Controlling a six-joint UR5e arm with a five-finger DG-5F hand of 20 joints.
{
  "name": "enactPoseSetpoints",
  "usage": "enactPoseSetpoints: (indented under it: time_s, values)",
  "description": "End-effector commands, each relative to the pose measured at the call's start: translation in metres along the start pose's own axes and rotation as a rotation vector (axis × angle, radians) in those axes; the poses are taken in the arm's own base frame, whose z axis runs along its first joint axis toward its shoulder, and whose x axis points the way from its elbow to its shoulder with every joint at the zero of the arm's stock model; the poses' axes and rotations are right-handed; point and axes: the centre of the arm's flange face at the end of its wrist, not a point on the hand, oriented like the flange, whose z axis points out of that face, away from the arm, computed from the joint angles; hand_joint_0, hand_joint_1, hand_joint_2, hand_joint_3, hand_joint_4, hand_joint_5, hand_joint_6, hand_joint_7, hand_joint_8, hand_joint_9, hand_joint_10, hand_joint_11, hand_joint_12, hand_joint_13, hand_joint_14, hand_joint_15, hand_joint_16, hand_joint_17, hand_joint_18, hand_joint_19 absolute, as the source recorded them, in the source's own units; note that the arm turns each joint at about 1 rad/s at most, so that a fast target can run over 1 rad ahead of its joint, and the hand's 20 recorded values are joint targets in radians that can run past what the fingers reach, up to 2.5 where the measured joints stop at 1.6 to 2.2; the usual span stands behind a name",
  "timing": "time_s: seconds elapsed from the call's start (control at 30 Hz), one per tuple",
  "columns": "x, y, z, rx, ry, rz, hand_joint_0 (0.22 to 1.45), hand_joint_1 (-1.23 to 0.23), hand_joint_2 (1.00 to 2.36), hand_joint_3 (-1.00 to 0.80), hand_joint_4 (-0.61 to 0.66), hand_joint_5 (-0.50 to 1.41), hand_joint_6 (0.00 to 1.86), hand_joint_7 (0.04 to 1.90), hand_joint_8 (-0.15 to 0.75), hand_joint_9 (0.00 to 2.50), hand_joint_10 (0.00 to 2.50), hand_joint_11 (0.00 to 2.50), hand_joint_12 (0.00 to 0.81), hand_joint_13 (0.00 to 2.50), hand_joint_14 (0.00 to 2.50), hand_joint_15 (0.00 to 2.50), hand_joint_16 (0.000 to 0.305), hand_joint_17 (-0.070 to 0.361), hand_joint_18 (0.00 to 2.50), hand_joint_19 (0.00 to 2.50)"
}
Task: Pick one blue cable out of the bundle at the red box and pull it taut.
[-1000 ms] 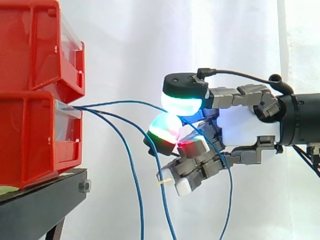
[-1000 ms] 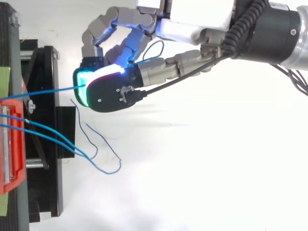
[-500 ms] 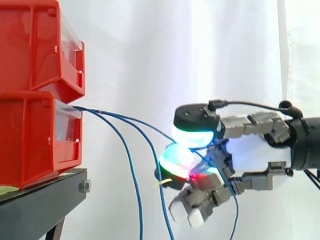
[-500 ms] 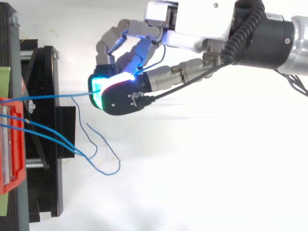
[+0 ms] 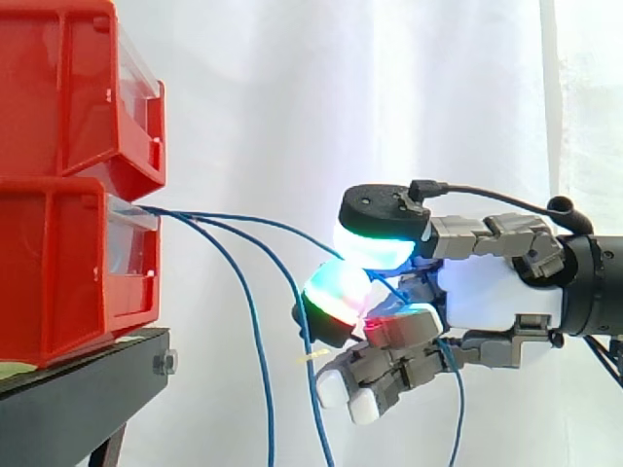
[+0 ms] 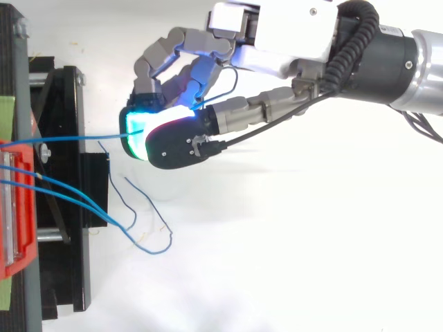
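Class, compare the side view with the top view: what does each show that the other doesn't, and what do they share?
Side view: red bins stacked on a black stand, two loose cables hanging down from them. Top view: their loose ends curling on the white floor. Both: the hand pinching one blue cable that runs back to the bins.

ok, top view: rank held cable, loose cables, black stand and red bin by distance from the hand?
1. held blue cable: pinched in the hand, running left.
2. loose blue cables, lower left, and black stand, left: too close to call.
3. red bin: far left edge.
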Motion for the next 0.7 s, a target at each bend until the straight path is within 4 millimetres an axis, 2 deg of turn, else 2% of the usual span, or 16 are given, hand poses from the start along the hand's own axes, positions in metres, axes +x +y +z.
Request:
enactPoseSetpoints:
  time_s: [0.0, 0.67]
  values:
    - [0.0014, -0.0002, -0.0006, 0.005, 0.003, -0.001, 0.63, -0.78, 1.02, -0.09, 0.13, -0.16, 0.9, 0.96, 0.359, 1.17, 0.1, 1.44, 0.399, 0.74, 0.02, 0.5, 0.052, 0.117, 0.63, 0.5]
    - [0.0005, -0.0024, -0.0015, 0.015, 0.004, -0.002, 0.63, -0.78, 1.02, -0.09, 0.12, -0.16, 0.9, 0.97, 0.366, 1.16, 0.07, 1.42, 0.4, 0.75, 0.02, 0.5, 0.052, 0.117, 0.63, 0.51]
